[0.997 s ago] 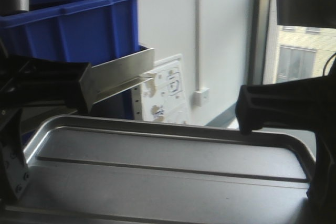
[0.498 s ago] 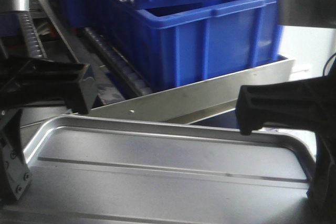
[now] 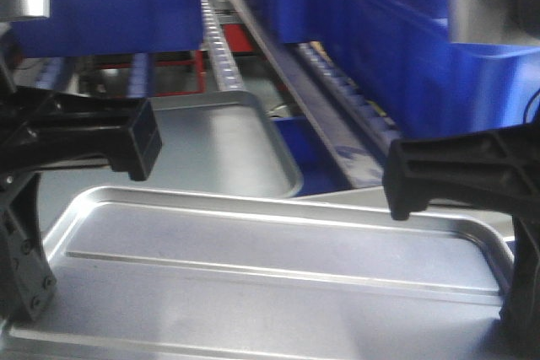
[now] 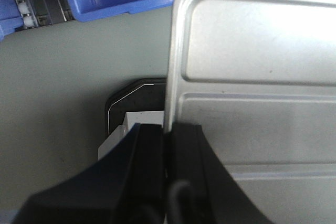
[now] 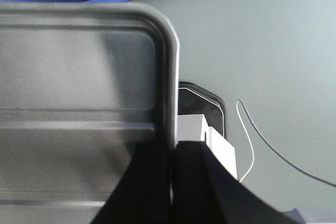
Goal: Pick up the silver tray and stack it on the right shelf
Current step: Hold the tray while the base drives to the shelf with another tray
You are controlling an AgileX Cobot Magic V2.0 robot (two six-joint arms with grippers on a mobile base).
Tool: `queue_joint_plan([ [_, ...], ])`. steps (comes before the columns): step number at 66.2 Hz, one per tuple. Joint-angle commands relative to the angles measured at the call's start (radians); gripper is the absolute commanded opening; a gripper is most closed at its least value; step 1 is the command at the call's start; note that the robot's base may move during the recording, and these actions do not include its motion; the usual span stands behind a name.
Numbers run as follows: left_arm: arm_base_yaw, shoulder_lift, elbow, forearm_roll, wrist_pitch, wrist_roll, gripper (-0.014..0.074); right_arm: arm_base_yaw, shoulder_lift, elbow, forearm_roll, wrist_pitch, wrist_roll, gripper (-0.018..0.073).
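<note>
Closest to you, the silver tray (image 3: 270, 267) is held roughly level in the air between the two arms, its long axis and floor ridges running left to right across the front view. Your left end effector (image 4: 167, 139) points downward and is clamped on the rim of the tray's left short edge, one finger inside and one outside, and your right end effector (image 5: 173, 153) grips the right short edge the same way. Beyond the tray's far rim lies a duller grey tray (image 3: 219, 137), then the right shelf (image 3: 213, 40), its roller rails running away beside blue bins (image 3: 405, 31).
</note>
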Motion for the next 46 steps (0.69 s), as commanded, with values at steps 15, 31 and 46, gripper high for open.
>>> queue_joint_plan([
  [15, -0.002, -0.021, -0.023, 0.033, 0.036, 0.0, -0.0099, -0.001, -0.019, -0.022, -0.035, 0.094, -0.005, 0.0064],
  [31, -0.002, -0.021, -0.023, 0.033, 0.036, 0.0, -0.0099, -0.001, -0.019, -0.022, -0.035, 0.099, -0.005, 0.0064],
  [46, -0.002, -0.021, -0.023, 0.033, 0.036, 0.0, -0.0099, -0.001, -0.019, -0.022, -0.035, 0.1, -0.005, 0.0064],
])
